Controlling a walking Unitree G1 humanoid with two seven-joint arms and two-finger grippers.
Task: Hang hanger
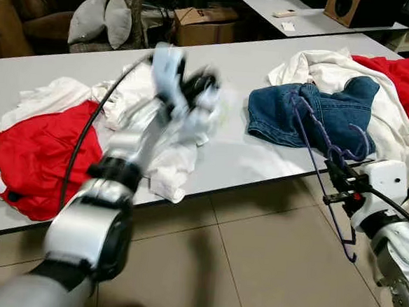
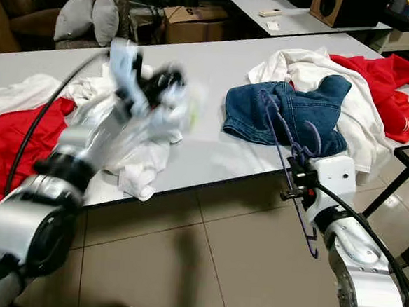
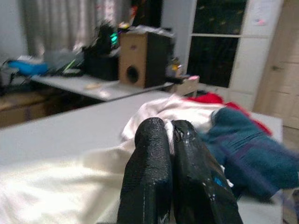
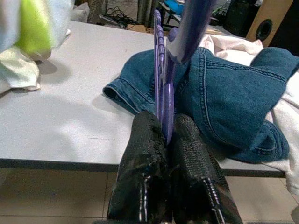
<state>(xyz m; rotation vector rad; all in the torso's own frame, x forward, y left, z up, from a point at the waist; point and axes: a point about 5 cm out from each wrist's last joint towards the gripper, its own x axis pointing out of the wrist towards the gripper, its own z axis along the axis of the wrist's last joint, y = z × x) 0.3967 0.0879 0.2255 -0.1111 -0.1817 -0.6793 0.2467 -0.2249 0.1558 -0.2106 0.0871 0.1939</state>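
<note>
A purple wire hanger (image 1: 311, 136) stands tilted at the table's front edge, its hook lying over blue jeans (image 1: 333, 113). My right gripper (image 1: 337, 178) is shut on the hanger's middle, just off the grey table (image 1: 239, 64); in the right wrist view the purple hanger (image 4: 163, 70) rises from between the fingers (image 4: 145, 154). My left arm is raised and motion-blurred over a white garment pile (image 1: 159, 150). Its left gripper (image 1: 199, 83) is shut, the fingertips (image 3: 154, 140) pressed together with white cloth between them.
Red cloth (image 1: 36, 156) lies at the table's left, white and red clothes (image 1: 399, 76) at its right. Behind stand a cardboard box (image 1: 203, 23), an armchair with cushions (image 1: 94, 19) and a second table with a speaker (image 1: 355, 9). Tiled floor (image 1: 252, 269) lies below.
</note>
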